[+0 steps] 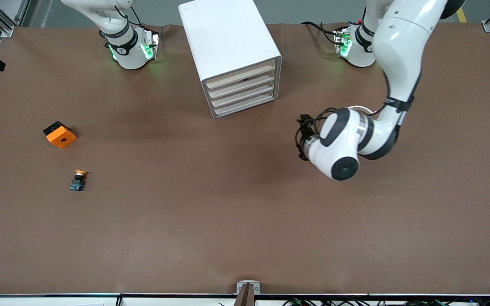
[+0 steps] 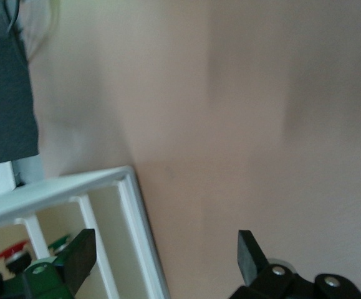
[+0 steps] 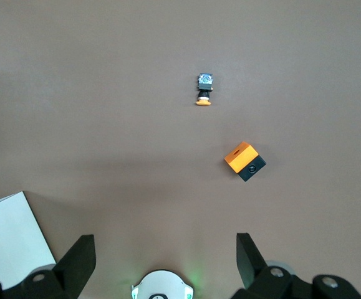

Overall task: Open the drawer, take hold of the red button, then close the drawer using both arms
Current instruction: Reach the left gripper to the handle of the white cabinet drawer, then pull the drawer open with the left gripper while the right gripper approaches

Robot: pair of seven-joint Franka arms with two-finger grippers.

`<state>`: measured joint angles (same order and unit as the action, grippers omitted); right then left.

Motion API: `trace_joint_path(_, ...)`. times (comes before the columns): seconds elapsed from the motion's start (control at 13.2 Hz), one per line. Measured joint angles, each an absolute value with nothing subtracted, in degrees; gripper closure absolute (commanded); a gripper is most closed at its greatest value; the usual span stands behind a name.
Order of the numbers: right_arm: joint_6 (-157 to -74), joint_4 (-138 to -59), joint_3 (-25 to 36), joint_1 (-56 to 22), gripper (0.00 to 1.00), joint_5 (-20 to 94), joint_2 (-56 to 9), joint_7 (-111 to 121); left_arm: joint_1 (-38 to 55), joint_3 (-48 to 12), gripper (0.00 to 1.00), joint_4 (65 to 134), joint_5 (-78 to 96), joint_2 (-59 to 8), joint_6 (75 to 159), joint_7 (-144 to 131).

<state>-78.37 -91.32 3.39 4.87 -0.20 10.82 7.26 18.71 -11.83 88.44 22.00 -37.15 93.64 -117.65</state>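
The white cabinet (image 1: 228, 46) stands at the table's back middle, its shelf compartments open at the front. My left gripper (image 1: 302, 139) hangs low over the table in front of the cabinet, off its corner toward the left arm's end. In the left wrist view the left gripper (image 2: 164, 249) is open and empty, straddling the cabinet's corner post (image 2: 139, 230). Inside the cabinet (image 2: 55, 193) the button's red cap (image 2: 12, 252) shows beside a green cap (image 2: 60, 243). My right gripper (image 3: 164, 246) is open and empty, high at the right arm's end of the table, at the edge of the front view.
An orange cube with a hole (image 1: 60, 134) (image 3: 244, 161) lies toward the right arm's end of the table. A yellow-capped button (image 1: 78, 180) (image 3: 204, 89) lies nearer to the front camera than the cube. The arm bases (image 1: 130, 46) (image 1: 355, 46) flank the cabinet.
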Motion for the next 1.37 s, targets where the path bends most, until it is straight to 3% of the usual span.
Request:
trace_joint_path(0.3, -78.47, -91.21, 3.38, 4.90, 0.00, -0.20, 8.67, 7.27, 21.14, -11.81, 0.00, 88.52, 32.85, -40.49, 93.79, -118.97)
trace_joint_path(0.76, -79.57, -90.81, 3.34, 4.96, 0.00, -0.21, -1.09, 7.33, 27.07, -11.85, 0.00, 88.68, 36.17, -42.15, 90.54, -124.80)
trace_joint_path(1.06, -80.58, -90.42, 3.47, 6.37, 0.00, -0.33, -5.57, 7.47, 28.39, -11.84, 0.15, 89.13, 37.30, -42.18, 87.30, -128.44)
trace_joint_path(1.37, -80.96, -89.65, 3.50, 7.68, 0.00, -0.28, -6.13, 7.48, 30.10, -11.85, 0.30, 90.52, 39.30, -42.19, 86.23, -131.01)
